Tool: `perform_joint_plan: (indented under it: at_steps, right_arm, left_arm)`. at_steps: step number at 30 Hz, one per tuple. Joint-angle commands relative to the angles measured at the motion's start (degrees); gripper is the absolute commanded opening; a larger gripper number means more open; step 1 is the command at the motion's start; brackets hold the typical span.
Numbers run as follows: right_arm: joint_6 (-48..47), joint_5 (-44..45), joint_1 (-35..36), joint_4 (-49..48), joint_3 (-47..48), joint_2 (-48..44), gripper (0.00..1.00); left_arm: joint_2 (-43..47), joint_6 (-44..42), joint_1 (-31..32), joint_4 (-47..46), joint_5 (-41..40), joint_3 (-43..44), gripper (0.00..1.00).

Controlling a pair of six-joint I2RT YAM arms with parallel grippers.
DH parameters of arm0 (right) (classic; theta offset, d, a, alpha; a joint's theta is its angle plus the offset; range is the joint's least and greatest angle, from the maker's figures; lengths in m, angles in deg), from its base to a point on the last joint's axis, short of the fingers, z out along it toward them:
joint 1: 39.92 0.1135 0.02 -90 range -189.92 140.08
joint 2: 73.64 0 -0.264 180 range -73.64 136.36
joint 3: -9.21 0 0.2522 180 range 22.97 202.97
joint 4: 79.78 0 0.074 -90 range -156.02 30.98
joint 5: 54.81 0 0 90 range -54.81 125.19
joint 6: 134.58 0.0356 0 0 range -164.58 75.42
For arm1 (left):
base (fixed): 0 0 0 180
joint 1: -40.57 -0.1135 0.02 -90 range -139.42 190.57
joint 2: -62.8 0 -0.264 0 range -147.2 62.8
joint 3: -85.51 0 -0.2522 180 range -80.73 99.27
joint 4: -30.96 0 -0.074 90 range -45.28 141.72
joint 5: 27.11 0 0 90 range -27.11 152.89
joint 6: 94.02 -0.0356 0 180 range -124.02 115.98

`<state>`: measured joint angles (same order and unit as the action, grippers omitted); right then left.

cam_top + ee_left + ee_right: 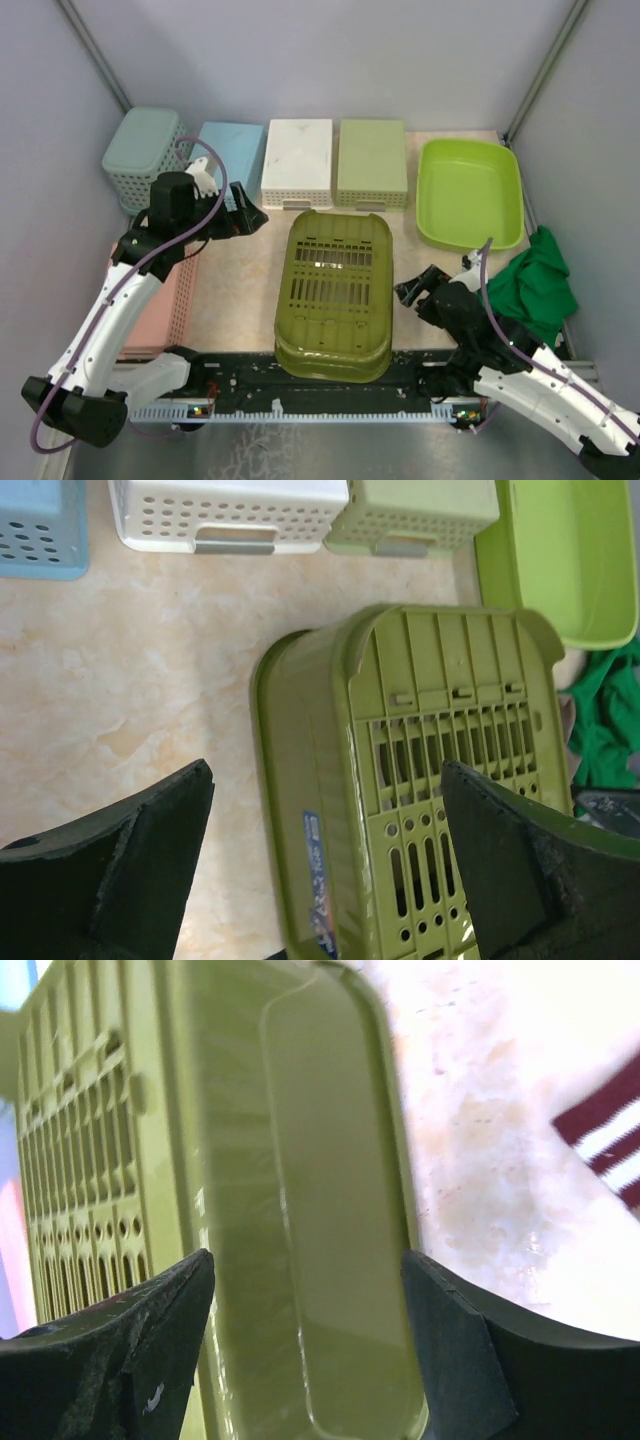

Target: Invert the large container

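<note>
- Right end effector: stands open, jaws just outside the right wall of the basket; grips nothing.
- Left end effector: gapes wide and empty, hangs over the tabletop by the far left corner of the basket.
- Likely slip one: wrong grab. Closing on the basket, which already sits bottom-up, leaves the tub untouched.
- Likely slip two: poor hold. Looks smooth-walled with a rolled rim, so a two-finger pinch may slide off partway through the flip.
- Likely slip three: crowding. Sits just beside the pale green bin on its left, with the cloth near its front right corner. A careless swing may knock the bin or land the rim on the cloth, leaving it tilted.
- Tub: lies at the far right of the tabletop, open side up, not yet turned.
- Sits beyond the right end effector and a little to its right, clearly apart.
- Sits well apart from the left end effector, across the tabletop.
</note>
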<state>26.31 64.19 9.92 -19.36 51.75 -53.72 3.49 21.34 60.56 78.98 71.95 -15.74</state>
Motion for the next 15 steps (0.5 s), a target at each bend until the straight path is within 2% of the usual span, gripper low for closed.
perform_joint_plan:
  at_steps: [1,4,7,11,15]
  right_arm:
    - [-18.2,-11.7,0.6,-7.5,2.7,0.3,0.75]
    - [-20.3,-16.7,0.6,-8.5,2.6,0.3,0.75]
    - [-20.8,-16.9,0.6,-8.3,3.5,-0.2,0.74]
    - [-21.7,-14.5,0.6,-8.4,5.3,-0.5,0.73]
    - [-22.5,-15.9,0.6,-10.8,7.2,1.2,0.71]
  left_arm:
    - [0.4,-9.1,0.1,4.8,5.5,0.4,1.00]
    - [-1.2,-12.4,0.1,9.4,12.4,0.4,1.00]
    - [-2.5,-12.1,1.1,11.8,15.7,-2.9,1.00]
    - [-1.9,-7.8,5.1,7.2,14.4,-8.9,0.96]
    - [-3.0,-4.2,10.1,2.2,14.1,-12.0,0.91]
